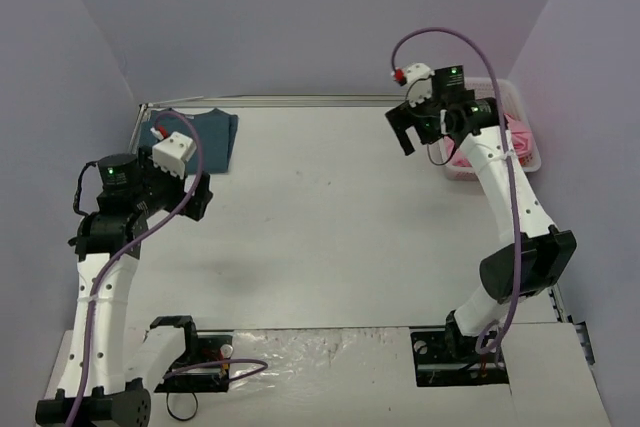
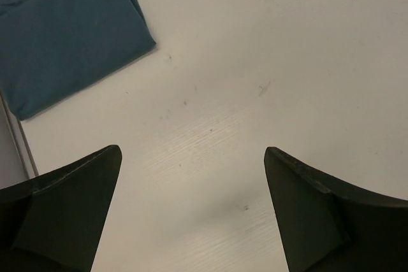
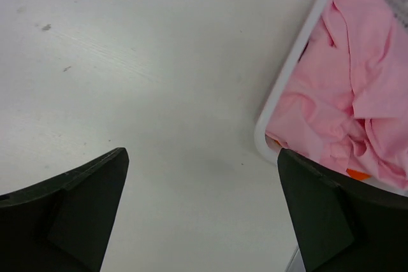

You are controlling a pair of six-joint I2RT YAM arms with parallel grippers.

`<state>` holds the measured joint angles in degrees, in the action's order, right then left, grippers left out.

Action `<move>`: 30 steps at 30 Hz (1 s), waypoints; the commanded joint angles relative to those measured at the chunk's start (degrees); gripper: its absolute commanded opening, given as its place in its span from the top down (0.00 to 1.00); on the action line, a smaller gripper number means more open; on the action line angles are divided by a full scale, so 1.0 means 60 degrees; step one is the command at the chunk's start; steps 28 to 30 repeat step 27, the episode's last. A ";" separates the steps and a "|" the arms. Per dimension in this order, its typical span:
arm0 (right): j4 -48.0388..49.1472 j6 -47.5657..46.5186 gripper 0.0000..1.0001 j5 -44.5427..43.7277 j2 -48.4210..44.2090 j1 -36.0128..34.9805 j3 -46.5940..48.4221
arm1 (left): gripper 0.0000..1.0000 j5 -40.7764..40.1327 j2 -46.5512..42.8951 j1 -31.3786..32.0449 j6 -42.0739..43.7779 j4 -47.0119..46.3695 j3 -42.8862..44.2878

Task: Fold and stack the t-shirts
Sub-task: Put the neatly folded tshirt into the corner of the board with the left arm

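Note:
A dark teal-blue t-shirt [image 1: 208, 135] lies folded flat at the table's far left corner; it also shows in the left wrist view [image 2: 67, 33]. A pink t-shirt [image 1: 520, 137] lies crumpled in the white basket [image 1: 528, 162] at the far right; it also shows in the right wrist view [image 3: 354, 87]. My left gripper [image 1: 195, 197] hangs open and empty above bare table, just near of the teal shirt. My right gripper [image 1: 420, 127] hangs open and empty above the table, just left of the basket.
The basket's white rim [image 3: 290, 78] stands close to my right gripper's right finger. A metal rail [image 1: 260, 102] runs along the table's far edge. Clear plastic sheeting [image 1: 330, 357] and the arm bases lie at the near edge.

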<state>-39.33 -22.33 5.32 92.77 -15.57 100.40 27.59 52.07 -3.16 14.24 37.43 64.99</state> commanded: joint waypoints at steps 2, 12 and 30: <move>-0.0213 0.1259 0.00 0.1167 0.0519 0.0926 -0.0224 | 0.06 0.0557 -0.0887 0.0028 0.0673 -0.0029 -0.0037; 0.2937 0.1846 0.00 -0.0274 -0.1750 0.0617 -0.2700 | 0.06 0.0616 -0.1458 -0.0542 0.0146 -0.0863 -0.1354; 0.3699 0.2388 0.00 -0.0476 -0.3434 0.1629 -0.3960 | 0.06 0.1656 -0.1048 -0.1436 0.0146 -0.0746 -0.1619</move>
